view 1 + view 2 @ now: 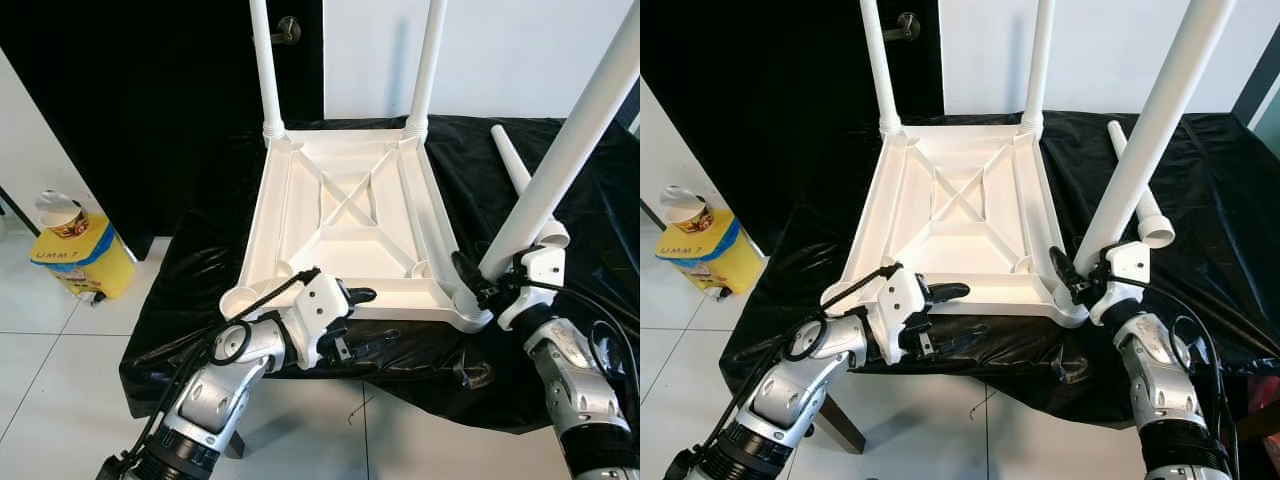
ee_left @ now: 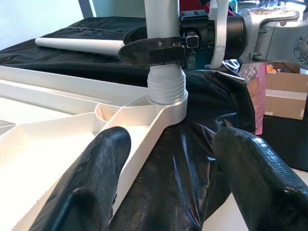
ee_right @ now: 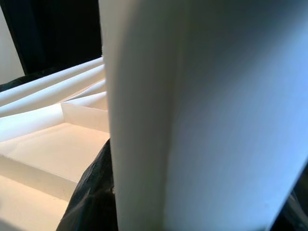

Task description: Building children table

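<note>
Tabletop [image 1: 345, 215] is lying upside down on the black-covered desk [image 1: 200, 260], two far legs already in. Right gripper [image 1: 478, 283] is clamping fingers on the third leg [image 1: 560, 170] at the near right socket. The leg is about upright; if it leans, it could cross-thread or pop out. Left gripper [image 1: 350, 320], fingers apart, is straddling the near rim. Left wrist view is showing the leg's threads entering the socket; head views are showing the spare leg [image 1: 515, 170] on the desk.

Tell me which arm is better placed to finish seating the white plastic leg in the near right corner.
Right. The right gripper already clasps that white plastic leg just above its socket; the left gripper sits open at the upturned white tabletop.
</note>
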You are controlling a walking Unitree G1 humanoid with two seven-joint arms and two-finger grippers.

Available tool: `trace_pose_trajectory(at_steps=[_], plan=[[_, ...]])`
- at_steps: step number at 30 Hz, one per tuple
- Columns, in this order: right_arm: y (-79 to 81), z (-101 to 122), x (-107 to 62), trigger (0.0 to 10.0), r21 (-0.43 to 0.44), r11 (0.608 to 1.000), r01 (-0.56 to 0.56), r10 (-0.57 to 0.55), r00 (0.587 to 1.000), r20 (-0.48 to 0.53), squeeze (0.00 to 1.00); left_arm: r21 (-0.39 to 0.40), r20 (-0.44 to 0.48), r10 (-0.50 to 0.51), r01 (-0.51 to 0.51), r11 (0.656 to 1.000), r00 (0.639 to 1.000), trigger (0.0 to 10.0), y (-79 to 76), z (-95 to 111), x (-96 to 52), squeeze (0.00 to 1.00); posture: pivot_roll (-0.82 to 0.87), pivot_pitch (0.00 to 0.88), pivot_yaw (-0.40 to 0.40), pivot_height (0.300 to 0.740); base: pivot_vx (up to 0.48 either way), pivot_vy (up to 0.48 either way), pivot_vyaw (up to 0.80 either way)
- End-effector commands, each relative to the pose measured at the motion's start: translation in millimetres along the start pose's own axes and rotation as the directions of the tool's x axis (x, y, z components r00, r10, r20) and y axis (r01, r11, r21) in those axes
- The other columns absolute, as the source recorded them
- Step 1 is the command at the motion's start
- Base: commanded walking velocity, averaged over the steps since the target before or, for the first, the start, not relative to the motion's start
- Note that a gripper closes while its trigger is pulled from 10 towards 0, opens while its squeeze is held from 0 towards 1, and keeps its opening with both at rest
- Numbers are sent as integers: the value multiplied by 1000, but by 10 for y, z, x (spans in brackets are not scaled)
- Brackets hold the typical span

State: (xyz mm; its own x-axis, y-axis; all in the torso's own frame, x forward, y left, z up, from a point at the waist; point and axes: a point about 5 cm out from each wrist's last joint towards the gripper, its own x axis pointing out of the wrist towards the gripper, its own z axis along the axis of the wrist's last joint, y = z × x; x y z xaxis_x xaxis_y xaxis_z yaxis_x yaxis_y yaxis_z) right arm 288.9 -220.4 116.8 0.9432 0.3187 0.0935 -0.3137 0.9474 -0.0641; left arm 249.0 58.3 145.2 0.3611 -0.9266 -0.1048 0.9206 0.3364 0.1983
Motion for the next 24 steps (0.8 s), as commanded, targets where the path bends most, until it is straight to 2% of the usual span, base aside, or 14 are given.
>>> trace_pose_trajectory(at_steps=[1,3,8,9,10,13,14,16,17,20,22,24], plan=[[89,-219,-54,10000,41,999,-10,14,994,-107,0,3,2,14,-14,1000,1000,10000,16,24,-20,0,-17,10,12,740,0,0,0],[105,-215,-52,10000,38,999,-14,18,994,-106,0,3,2,15,-15,1000,1000,10000,17,25,-21,0,-17,10,12,740,0,0,0],[168,-222,-58,10000,6,998,55,-54,992,-111,0,0,2,22,-22,1000,1000,10000,19,24,-32,0,-15,18,8,740,0,0,0],[180,-220,-56,10000,-2,997,75,-75,991,-110,0,0,2,23,-23,1000,1000,10000,20,24,-34,0,-15,18,8,740,0,0,0],[219,-198,-40,10000,12,983,183,-181,980,-81,0,0,2,26,-26,1000,1000,10000,24,26,-36,0,-16,21,8,740,0,0,0],[236,-196,-36,10000,28,973,230,-227,971,-78,0,0,2,27,-27,1000,1000,10000,25,26,-37,0,-15,21,9,740,0,0,0],[265,-208,-34,10000,37,956,289,-286,955,-84,0,-2,4,28,-28,1000,1000,10000,26,31,-33,0,-13,24,7,740,0,0,0],[265,-208,-34,10000,37,956,289,-286,955,-84,0,-2,4,28,-28,1000,1000,10000,26,31,-33,0,-13,24,7,740,0,0,0],[287,-216,-35,10000,43,942,333,-329,940,-89,0,-3,6,29,-29,1000,1000,10000,27,35,-30,0,-13,24,7,740,0,0,0],[361,-243,-37,10000,87,835,543,-530,837,-135,0,-4,7,30,-30,1000,1000,10000,31,38,-33,0,-11,26,7,740,0,0,0],[382,-238,-27,10000,93,783,616,-600,786,-151,0,-3,6,32,-32,999,999,10000,36,39,-34,0,-9,24,4,740,0,0,0],[412,-225,-5,10000,102,753,650,-633,759,-153,0,-4,8,35,-35,999,999,10000,41,43,-34,0,-9,23,4,740,0,0,0]])
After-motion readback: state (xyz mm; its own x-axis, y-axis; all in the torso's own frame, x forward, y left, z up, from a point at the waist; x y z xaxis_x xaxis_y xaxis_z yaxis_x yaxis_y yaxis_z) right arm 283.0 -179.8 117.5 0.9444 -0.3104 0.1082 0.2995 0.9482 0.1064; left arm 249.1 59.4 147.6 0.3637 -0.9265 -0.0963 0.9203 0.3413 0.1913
